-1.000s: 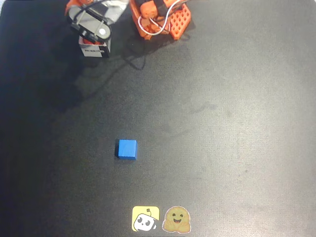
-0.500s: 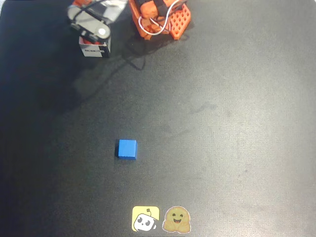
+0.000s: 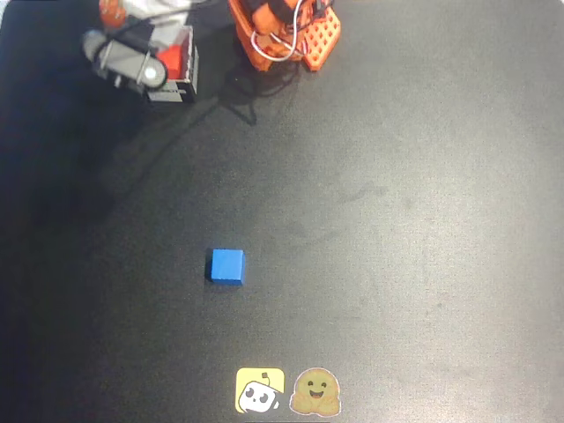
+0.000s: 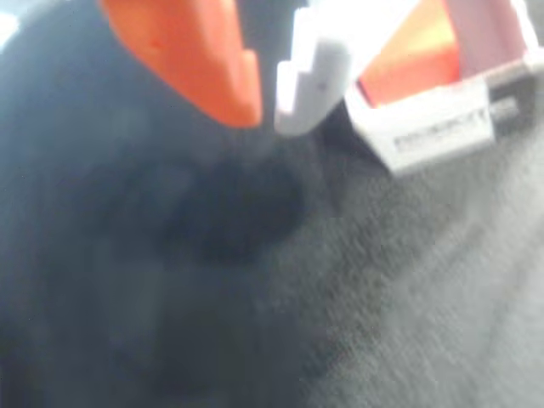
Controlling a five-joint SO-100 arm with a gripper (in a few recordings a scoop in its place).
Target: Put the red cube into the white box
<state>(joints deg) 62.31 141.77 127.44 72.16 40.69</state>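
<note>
The gripper (image 4: 268, 106) has swung off to the left of the box (image 3: 182, 86) in the overhead view; half a second ago it hung right over the box and hid what was inside. Now the cube (image 3: 173, 62) shows as a red patch within the box walls, and the wrist view agrees: an orange-red face (image 4: 414, 53) sits behind the labelled white wall (image 4: 438, 132). The fingers are empty, one orange (image 4: 191, 51) and one white (image 4: 310, 81), with only a narrow gap between their tips, nothing pinched. They hang just beside the box, clear of its wall, over the bare black mat (image 3: 370, 220). I judge the drop made and the task as good as finished; what is left is pulling the arm back without nudging the box. The blue cube (image 3: 226, 265) lies well away from the box, untouched.
</note>
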